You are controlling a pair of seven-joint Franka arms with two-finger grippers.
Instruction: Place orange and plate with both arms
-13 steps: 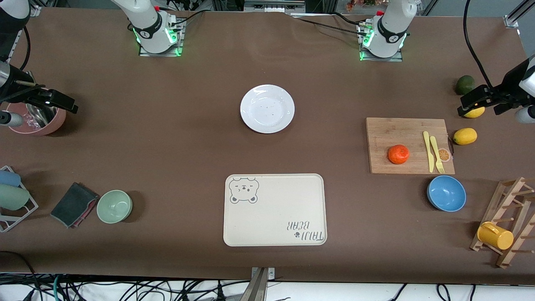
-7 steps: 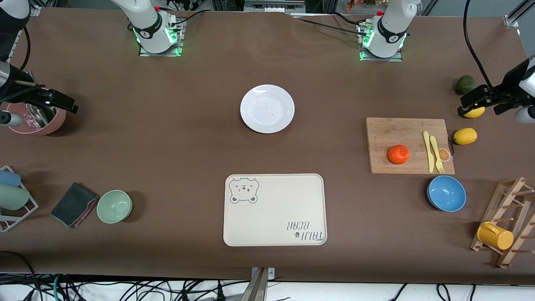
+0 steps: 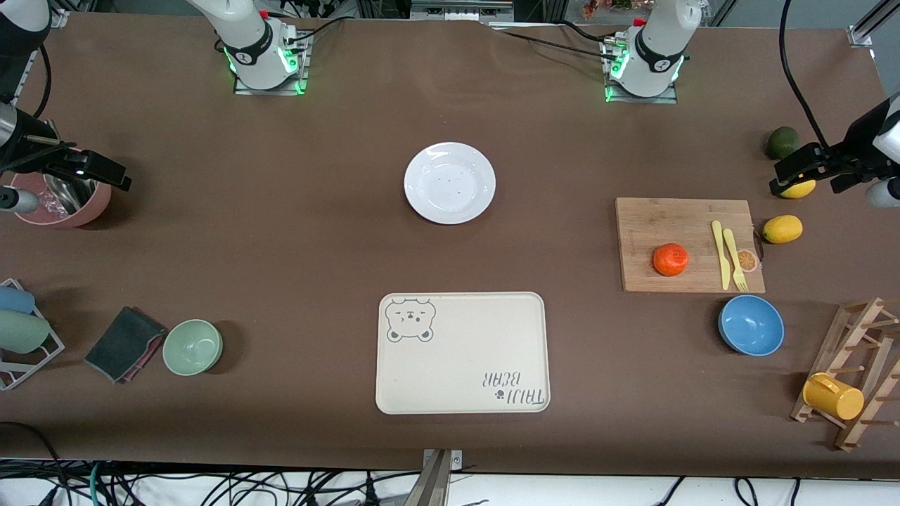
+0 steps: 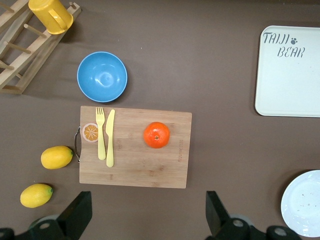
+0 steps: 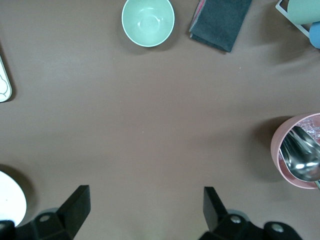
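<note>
Orange (image 4: 156, 135) on cutting board (image 4: 135, 170), apart from spread left claw (image 4: 145, 220), right claw (image 5: 145, 215) spread

Robotics lab. Two arm bases (image 3: 264, 56) bolted to a brown-covered bench (image 3: 316, 232), loose cables (image 3: 211, 485) hanging off its near edge. Kitchen props laid out as a test scene.

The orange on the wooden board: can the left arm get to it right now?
Probably yes. The orange sits alone on the cutting board, apart from the yellow fork and knife and a citrus slice. The left gripper has its jaws wide open, and nothing covers the fruit.
</note>
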